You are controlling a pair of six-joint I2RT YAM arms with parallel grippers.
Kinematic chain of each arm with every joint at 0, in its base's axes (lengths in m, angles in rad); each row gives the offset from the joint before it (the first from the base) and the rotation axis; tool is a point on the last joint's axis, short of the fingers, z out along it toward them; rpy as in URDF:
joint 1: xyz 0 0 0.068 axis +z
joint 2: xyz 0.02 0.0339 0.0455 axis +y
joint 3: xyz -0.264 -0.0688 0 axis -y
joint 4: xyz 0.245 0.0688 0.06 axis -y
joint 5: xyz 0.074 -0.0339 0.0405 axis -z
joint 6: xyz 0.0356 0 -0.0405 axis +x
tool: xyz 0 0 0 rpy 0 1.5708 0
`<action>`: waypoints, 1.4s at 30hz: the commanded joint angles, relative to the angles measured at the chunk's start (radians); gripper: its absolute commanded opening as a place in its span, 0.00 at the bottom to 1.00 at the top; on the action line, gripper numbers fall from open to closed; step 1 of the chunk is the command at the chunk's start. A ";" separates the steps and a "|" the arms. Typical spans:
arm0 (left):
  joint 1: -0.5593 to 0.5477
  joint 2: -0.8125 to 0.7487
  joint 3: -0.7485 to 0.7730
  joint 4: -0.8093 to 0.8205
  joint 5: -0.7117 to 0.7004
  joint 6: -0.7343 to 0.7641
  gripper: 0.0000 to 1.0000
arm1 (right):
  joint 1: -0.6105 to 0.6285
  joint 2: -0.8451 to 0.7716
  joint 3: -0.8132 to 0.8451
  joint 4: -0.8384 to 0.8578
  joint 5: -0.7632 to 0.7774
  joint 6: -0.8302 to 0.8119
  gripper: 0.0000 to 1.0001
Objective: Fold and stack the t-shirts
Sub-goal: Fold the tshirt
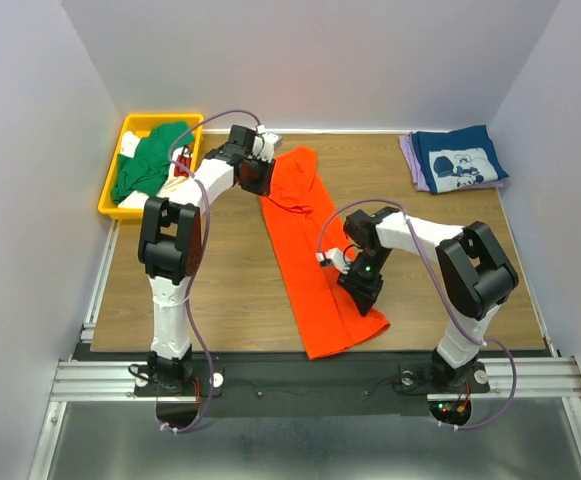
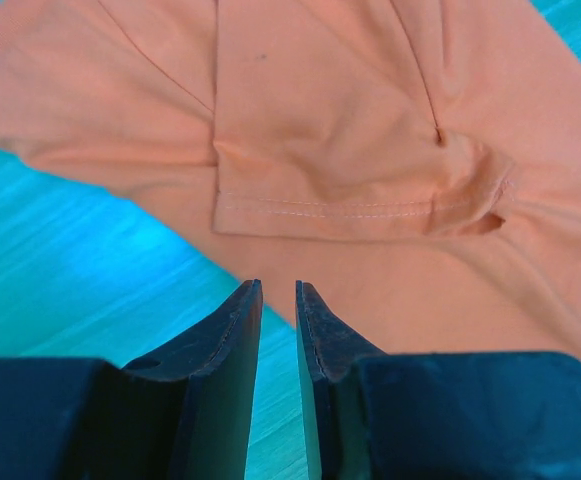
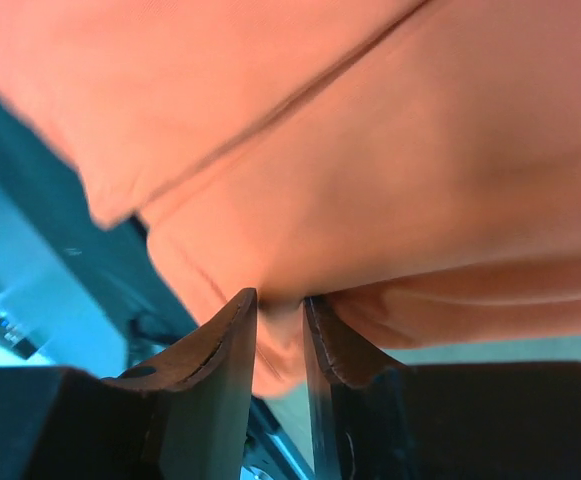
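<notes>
The bright orange t-shirt [image 1: 310, 260] lies as a long narrow strip down the middle of the table, its sleeve and hem filling the left wrist view [image 2: 320, 130]. At its far end my left gripper [image 1: 259, 178] hovers just short of the cloth's edge; the jaws [image 2: 278, 285] stand a little apart with only table showing between them. At the near right edge my right gripper [image 1: 358, 288] is part open just over a fold of the orange t-shirt [image 3: 370, 150]. The green t-shirt [image 1: 150, 160] lies in the yellow bin. The folded navy t-shirt [image 1: 460, 160] lies on the lavender one [image 1: 411, 160].
The yellow bin [image 1: 110, 195] sits at the far left corner with white and red cloth beside the green shirt. The folded stack is at the far right corner. White walls close in the table on three sides.
</notes>
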 commanded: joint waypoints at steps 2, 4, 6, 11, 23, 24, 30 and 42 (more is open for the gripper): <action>-0.037 0.044 0.007 0.003 0.019 -0.039 0.32 | 0.013 -0.047 0.051 -0.057 -0.101 0.015 0.32; -0.039 0.082 0.042 -0.009 -0.021 -0.038 0.31 | 0.010 -0.072 0.086 -0.057 -0.079 0.030 0.38; -0.039 0.113 0.071 -0.024 -0.045 -0.032 0.31 | 0.007 -0.093 0.108 -0.055 -0.067 0.039 0.40; -0.039 0.239 0.195 -0.069 -0.113 -0.001 0.27 | -0.019 -0.104 0.139 -0.031 -0.032 0.070 0.43; 0.009 0.471 0.688 -0.027 -0.167 0.096 0.30 | -0.036 0.041 0.156 0.167 -0.001 0.173 0.43; 0.009 0.423 0.643 0.000 -0.147 0.103 0.31 | -0.035 0.067 0.168 0.173 -0.021 0.179 0.43; 0.009 0.207 0.489 0.054 -0.064 0.077 0.32 | -0.033 0.137 0.157 0.228 -0.094 0.214 0.41; 0.006 -0.100 -0.086 0.084 0.109 0.021 0.32 | 0.059 0.135 0.085 0.253 -0.222 0.250 0.39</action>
